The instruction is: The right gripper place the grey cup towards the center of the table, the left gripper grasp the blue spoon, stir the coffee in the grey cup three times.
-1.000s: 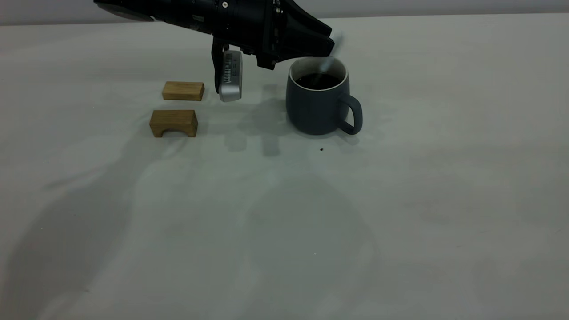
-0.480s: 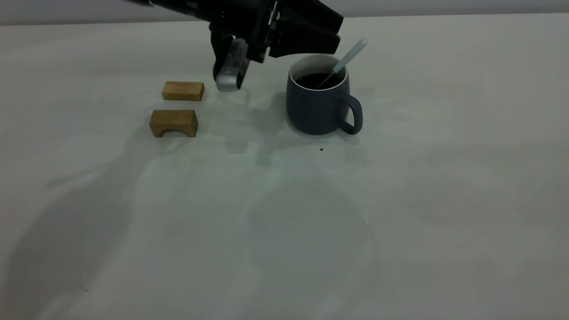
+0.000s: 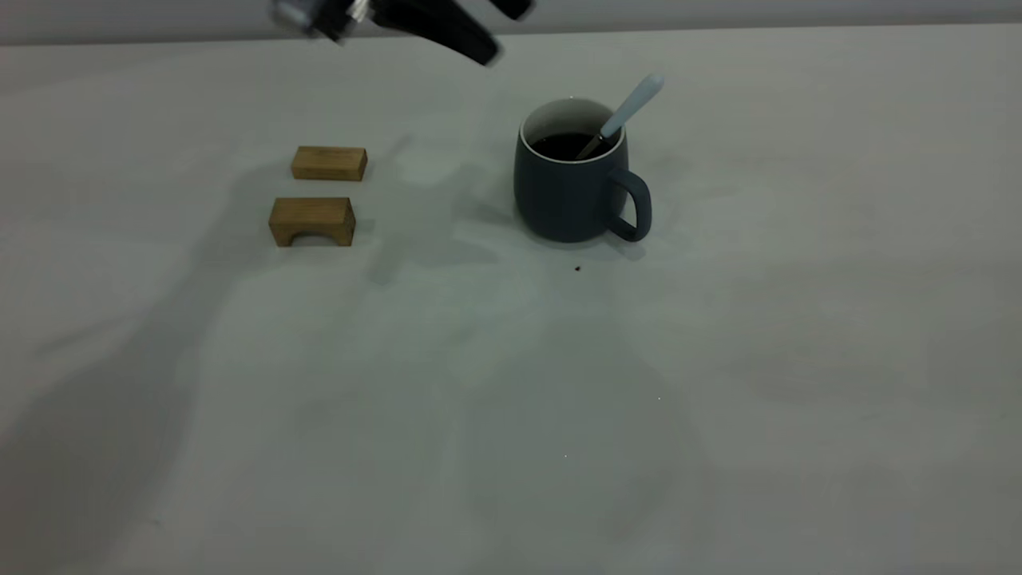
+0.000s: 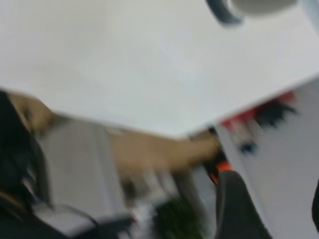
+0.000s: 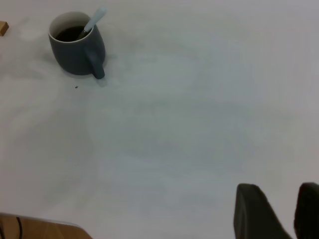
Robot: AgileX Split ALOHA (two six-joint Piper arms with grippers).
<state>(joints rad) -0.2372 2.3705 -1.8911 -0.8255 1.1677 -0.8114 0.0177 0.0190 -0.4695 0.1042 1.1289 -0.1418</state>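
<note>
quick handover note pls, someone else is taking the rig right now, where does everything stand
Left gripper: raised at the table's far edge, up and to the left of the cup, holding nothing; its fingers are partly open.
Right gripper: well away from the cup, fingers apart, empty.
Grey cup: upright near the centre of the table, handle toward the right arm's side, coffee inside.
Blue spoon: standing in the coffee, leaning on the rim, released.
Two wooden blocks: left of the cup.
Done: cup placed, spoon in the cup.
Left: the stir count cannot be confirmed from here.
</note>
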